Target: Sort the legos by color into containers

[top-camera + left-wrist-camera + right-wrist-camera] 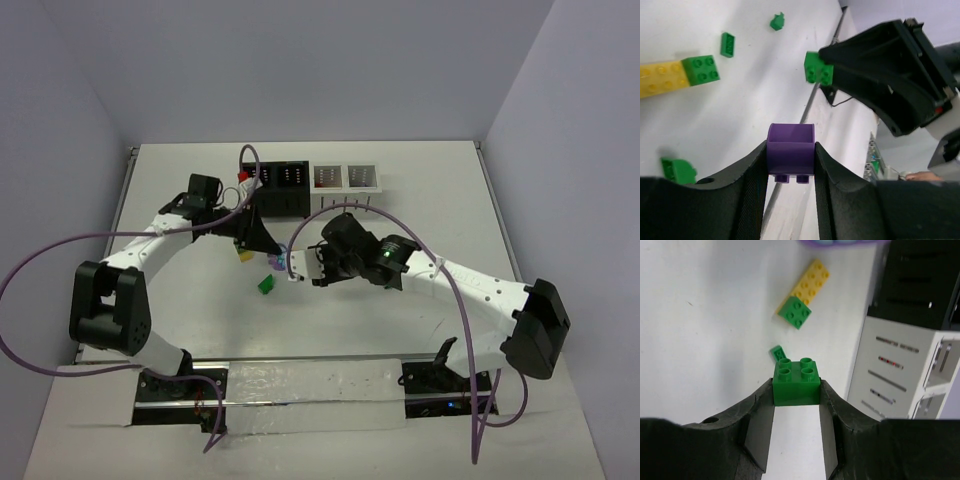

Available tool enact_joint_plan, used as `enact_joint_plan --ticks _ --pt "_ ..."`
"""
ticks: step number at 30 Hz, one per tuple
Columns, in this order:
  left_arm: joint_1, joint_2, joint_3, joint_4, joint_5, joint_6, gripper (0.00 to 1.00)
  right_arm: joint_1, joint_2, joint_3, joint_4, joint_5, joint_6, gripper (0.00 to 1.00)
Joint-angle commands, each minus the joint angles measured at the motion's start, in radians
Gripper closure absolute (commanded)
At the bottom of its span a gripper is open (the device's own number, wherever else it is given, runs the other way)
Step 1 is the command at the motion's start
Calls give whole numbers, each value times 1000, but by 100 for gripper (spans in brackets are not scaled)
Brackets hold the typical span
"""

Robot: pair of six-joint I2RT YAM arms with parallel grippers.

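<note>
My left gripper is shut on a purple lego, held above the table. Facing it, my right gripper is shut on a green two-by-two lego; the left wrist view shows that same green brick. From above, the two grippers, left and right, nearly meet at mid-table. Loose legos lie below: a yellow brick joined to a green one, a small green plate, and more green pieces. The containers stand behind: black bins and white bins.
Purple cables loop off both arms over the table. A green brick and a yellow one lie just under the grippers. The white bin's slotted wall is close behind the right gripper. Walls enclose the table.
</note>
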Motion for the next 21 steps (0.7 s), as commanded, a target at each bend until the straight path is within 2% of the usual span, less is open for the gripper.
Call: enact_joint_plan --ticks 1,4,6,8,10,12,14,21 --pt "7 -42 141 -28 -84 82 100 -67 -68 -12 -12 12 46 100" --pt "-31 -75 252 154 -282 35 100 -160 -98 -12 -54 -32 134 100" --pt "-91 -70 315 251 -475 48 100 -224 -120 -14 -76 -76 187 100" --pt "-141 -16 397 344 -628 37 100 -309 -138 -22 -87 -137 248 100" --pt "-157 44 502 406 -661 -12 100 -405 -173 -42 -83 -175 312 100" --pt "-174 112 536 435 -673 -32 100 -441 -202 -54 -83 -204 333 100" --pt "-217 222 640 482 -742 -69 100 -542 -252 -91 -81 -239 375 100" --pt "-327 442 814 549 -926 -8 100 -669 -315 -154 -49 -278 453 100"
